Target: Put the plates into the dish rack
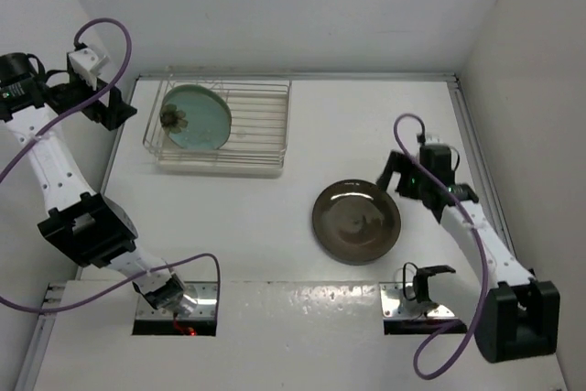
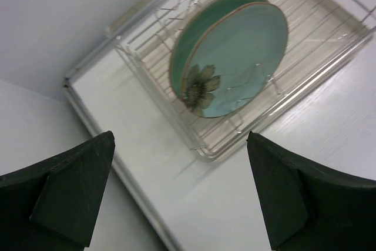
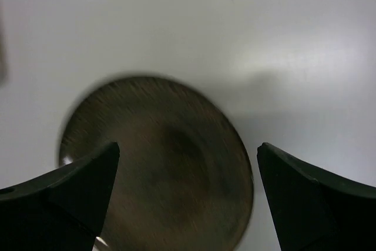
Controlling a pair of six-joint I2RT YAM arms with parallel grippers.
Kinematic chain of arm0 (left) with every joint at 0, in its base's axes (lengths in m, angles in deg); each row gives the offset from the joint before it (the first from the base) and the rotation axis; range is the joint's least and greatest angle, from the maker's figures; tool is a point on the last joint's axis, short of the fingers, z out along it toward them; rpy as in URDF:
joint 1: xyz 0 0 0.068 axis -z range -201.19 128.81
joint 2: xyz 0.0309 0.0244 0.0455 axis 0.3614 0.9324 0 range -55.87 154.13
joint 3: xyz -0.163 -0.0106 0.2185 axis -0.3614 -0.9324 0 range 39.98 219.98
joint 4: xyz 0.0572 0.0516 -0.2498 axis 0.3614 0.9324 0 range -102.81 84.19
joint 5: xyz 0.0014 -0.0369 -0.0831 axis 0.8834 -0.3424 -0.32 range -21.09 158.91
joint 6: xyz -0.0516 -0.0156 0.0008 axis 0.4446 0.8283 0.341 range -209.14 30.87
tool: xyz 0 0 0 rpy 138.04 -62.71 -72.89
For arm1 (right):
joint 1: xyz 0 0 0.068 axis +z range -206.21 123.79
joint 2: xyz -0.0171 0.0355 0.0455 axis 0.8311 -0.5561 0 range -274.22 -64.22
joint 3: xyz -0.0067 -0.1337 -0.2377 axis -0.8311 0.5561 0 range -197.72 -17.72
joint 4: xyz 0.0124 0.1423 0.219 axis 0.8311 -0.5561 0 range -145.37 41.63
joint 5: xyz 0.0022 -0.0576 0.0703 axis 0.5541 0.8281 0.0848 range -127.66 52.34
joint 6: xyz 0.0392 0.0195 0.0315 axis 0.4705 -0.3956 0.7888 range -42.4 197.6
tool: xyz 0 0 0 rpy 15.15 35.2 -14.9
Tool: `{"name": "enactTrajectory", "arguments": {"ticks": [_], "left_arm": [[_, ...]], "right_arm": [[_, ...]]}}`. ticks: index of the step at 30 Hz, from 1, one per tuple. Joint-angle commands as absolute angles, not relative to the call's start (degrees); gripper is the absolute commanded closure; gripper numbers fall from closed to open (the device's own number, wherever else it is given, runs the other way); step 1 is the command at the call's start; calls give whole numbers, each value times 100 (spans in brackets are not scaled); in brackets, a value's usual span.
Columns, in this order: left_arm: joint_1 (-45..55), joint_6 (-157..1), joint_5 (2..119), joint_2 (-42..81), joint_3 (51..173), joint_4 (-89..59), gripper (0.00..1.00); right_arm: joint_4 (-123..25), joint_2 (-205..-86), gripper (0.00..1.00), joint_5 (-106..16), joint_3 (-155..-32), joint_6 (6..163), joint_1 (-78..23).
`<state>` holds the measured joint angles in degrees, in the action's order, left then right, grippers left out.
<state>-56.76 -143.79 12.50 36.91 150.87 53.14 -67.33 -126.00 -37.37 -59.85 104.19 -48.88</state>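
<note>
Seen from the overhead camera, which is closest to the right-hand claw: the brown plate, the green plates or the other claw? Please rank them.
1. The brown plate, lying flat just beside the right gripper.
2. The green plates, standing in the left end of the dish rack.
3. The left gripper, past the rack's left edge.

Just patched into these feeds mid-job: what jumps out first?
Two green plates stand on edge together in the wire rack at the far left of the table. The dark brown plate lies flat right of centre, outside the rack, with the right tool open close above it.
</note>
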Motion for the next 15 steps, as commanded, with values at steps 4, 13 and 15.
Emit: {"name": "enactTrajectory", "arguments": {"ticks": [4, 13, 15], "left_arm": [[-5511, -13836, 844, 3423, 14246, 5020, 0], [-5459, -14301, 1169, 3035, 14018, 5573, 0], [-5459, -14529, 1230, 2930, 14018, 5732, 0]], "right_arm": [[-7078, -11889, 1, -4627, -4252, 11548, -5953], [-5807, -12188, 33, -5645, -2854, 12162, -6333], [-5698, -12249, 38, -5691, -2661, 12460, -6420]]}}
